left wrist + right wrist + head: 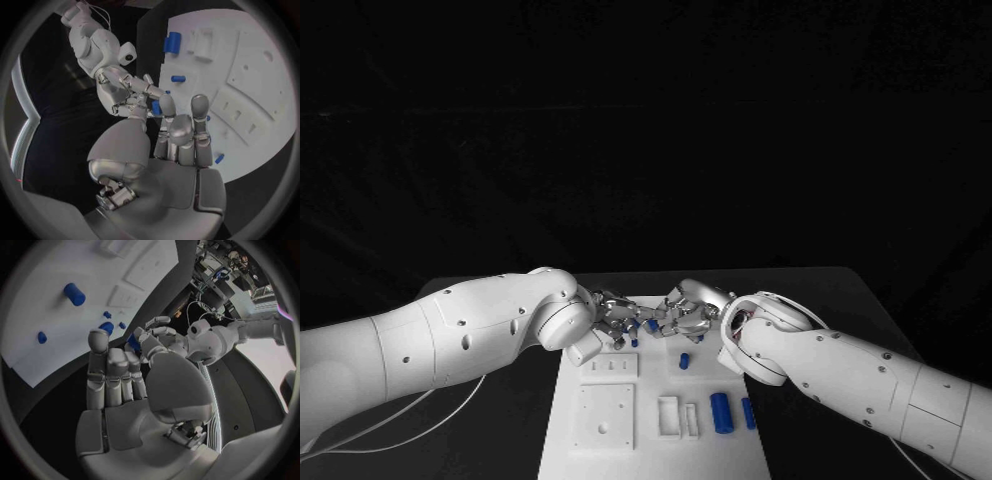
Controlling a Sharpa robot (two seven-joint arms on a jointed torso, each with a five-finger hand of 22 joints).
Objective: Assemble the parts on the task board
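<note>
Task board (610, 440), long axis running away from robot, both robot hands meeting over its far end, grips unclear.

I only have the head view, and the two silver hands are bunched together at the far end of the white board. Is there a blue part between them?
Observer: Yes. The left wrist view shows a small blue part right by the fingers of the silver right hand, just off the tips of the silver left hand.
Operator: Which hand holds it?
Observer: I cannot tell. The right wrist view puts it just as close to the left hand's fingers.
Operator: Anything lying near my left hand?
Observer: The left wrist view shows another small blue piece lying on the white task board near its edge.
</note>
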